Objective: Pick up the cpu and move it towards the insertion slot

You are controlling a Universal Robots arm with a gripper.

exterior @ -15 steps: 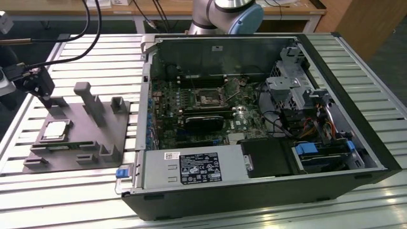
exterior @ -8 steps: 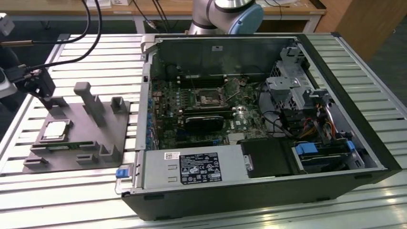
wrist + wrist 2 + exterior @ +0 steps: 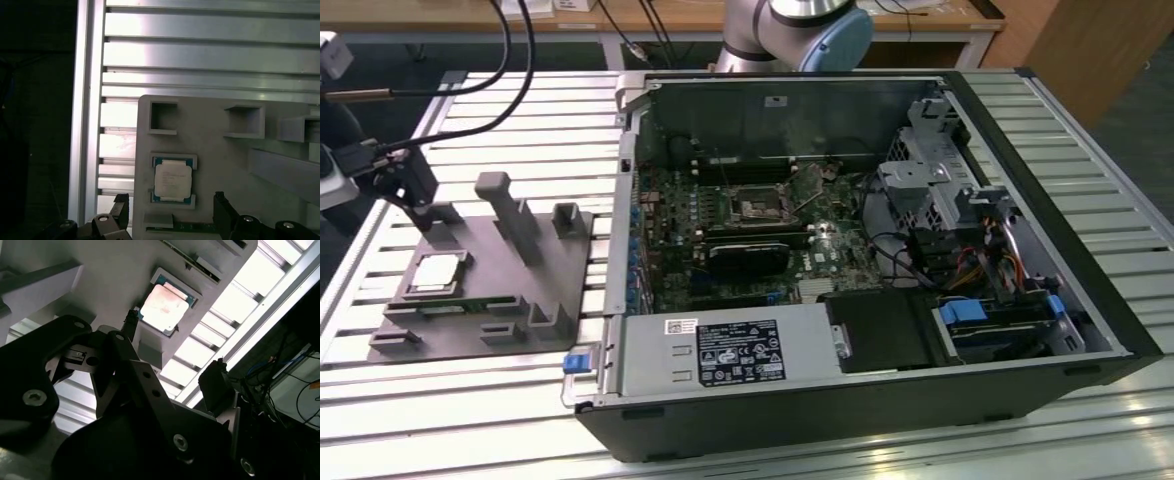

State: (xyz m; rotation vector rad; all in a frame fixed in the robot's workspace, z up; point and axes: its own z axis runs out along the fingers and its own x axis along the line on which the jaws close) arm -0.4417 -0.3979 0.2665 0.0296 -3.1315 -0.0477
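Cpu (image 3: 438,272) sits untouched in grey fixture (image 3: 507,290) recess. Gripper (image 3: 170,197) hovers at its 12 o'clock in the exterior view, wide open, empty. Insertion slot (image 3: 757,208): 3 o'clock, well apart.

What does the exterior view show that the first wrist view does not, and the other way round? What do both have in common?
Exterior view: the open computer case with the slot on its board, and the arm's base.
First wrist view: the tool open, its fingers apart, nearest to the cpu.
Both: the cpu lying in the grey fixture on the slatted table, not yet lifted.
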